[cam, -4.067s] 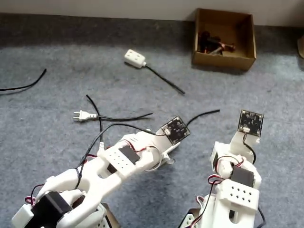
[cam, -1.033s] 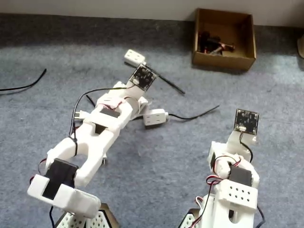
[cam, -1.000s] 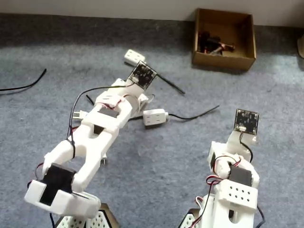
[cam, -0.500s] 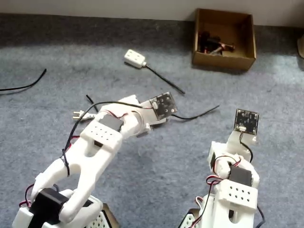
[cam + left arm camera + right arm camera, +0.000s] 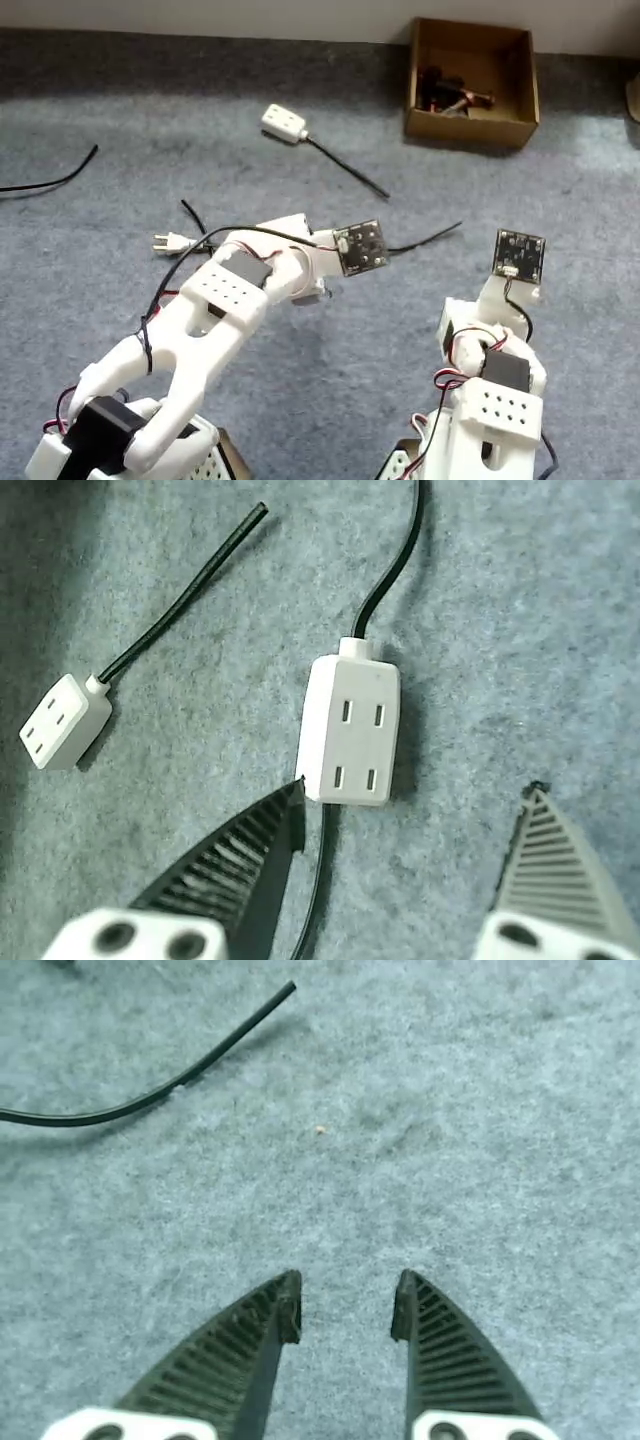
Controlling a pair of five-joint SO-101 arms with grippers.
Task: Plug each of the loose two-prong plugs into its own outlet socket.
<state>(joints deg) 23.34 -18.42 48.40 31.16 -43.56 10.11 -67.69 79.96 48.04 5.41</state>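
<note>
The left hand point(image 5: 415, 788) is hovering open over the socket point(image 5: 352, 730), likely lining up a grab; the right hand point(image 5: 347, 1282) is waiting, open and empty.

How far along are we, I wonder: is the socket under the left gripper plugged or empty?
Empty. The outlet socket has four bare slots, face up, under the open left gripper.

The left hand point(image 5: 416, 788) spreads wide around a white outlet socket point(image 5: 352, 730) on carpet.
</note>
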